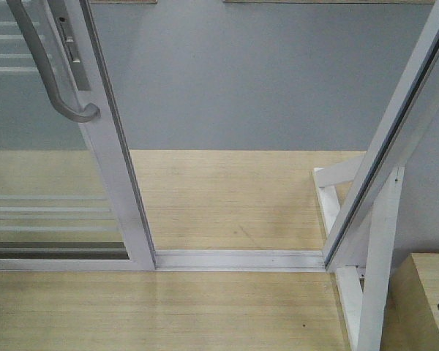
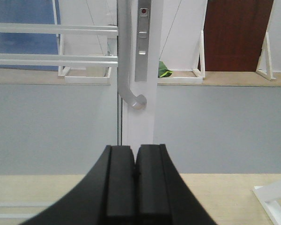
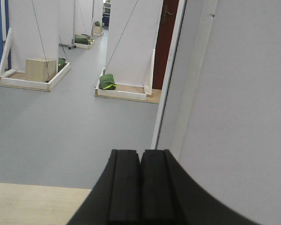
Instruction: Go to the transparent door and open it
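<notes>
Looking past my left fingers [image 2: 135, 183], pressed together and holding nothing, I see the glass door [image 2: 54, 112] straight ahead of them, well apart. Its white frame post rises directly beyond the fingertips, and the curved grey handle [image 2: 126, 70] hangs on that post, its hooked lower end above and ahead of my fingers. Thin white bars [image 2: 51, 29] cross the glass to the left of them. My right fingers [image 3: 139, 187] are likewise closed on nothing, facing a grey floor [image 3: 61, 122], with a white panel [image 3: 239, 108] close on their right. From the front camera, the door [image 1: 36, 183] sits slid to the left, with an open gap over the floor track [image 1: 238, 259] and a white brace [image 1: 377, 256] on the right.
</notes>
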